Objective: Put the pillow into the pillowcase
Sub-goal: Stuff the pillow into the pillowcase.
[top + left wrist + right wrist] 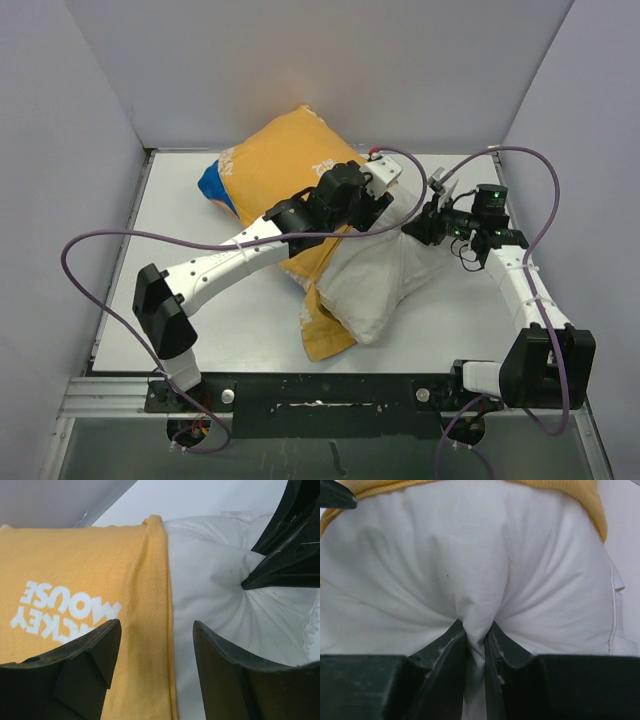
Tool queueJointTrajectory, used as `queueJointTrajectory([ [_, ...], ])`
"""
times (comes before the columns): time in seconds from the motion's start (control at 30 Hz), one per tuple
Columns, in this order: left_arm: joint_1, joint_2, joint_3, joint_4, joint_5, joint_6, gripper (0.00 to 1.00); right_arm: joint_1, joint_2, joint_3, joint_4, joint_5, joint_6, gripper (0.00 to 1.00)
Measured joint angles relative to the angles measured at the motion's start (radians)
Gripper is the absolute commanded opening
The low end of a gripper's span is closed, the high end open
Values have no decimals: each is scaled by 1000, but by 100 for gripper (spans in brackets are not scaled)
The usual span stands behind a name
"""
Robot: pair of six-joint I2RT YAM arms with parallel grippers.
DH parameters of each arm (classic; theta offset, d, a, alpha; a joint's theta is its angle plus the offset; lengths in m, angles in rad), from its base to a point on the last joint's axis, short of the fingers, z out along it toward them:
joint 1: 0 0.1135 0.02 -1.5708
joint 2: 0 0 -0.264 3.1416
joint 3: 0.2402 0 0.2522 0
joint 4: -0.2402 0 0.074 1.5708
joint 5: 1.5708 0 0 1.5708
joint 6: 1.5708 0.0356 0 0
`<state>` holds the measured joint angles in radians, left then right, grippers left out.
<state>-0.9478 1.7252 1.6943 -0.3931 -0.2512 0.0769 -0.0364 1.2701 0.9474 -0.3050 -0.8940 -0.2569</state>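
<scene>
The pillowcase lies mustard side up at the back of the table, with blue showing at its left end. The white pillow sits partly inside it, its lower right half sticking out. My left gripper is open, its fingers straddling the pillowcase hem where it meets the pillow. In the top view it hovers over that edge. My right gripper is shut on a pinched fold of the pillow, on its right side. The yellow pillowcase rim runs along the top.
Grey walls close in the white table on the left, back and right. Purple cables loop out from both arms. The right gripper's fingertips show in the left wrist view, digging into the pillow.
</scene>
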Motion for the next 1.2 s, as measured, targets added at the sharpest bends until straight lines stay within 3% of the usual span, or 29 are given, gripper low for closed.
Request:
queueJointTrajectory([
  [0.13,-12,39,34,3,-11,43,55,12,8,0,7,7,0,13],
  [0.4,-15,131,124,-1,-80,134,39,26,32,0,13,3,-16,12],
  [0.6,-15,167,143,-34,-113,183,58,26,32,0,13,0,-23,12],
  [0.77,-14,167,147,-49,-90,180,58,26,34,0,13,0,-23,12],
  [0.83,-14,167,148,-53,-85,180,52,26,34,0,13,-1,-23,12],
  [0.87,-14,167,148,-53,-85,180,43,26,34,0,13,-2,-23,12],
  [0.97,-13,168,148,-57,-90,186,4,26,34,0,14,-8,-23,12],
  [1.0,-13,170,149,-59,-93,193,0,26,34,-1,15,-11,-23,12],
  [1.2,-25,172,184,-105,-87,206,0,27,34,-20,50,-31,2,7],
])
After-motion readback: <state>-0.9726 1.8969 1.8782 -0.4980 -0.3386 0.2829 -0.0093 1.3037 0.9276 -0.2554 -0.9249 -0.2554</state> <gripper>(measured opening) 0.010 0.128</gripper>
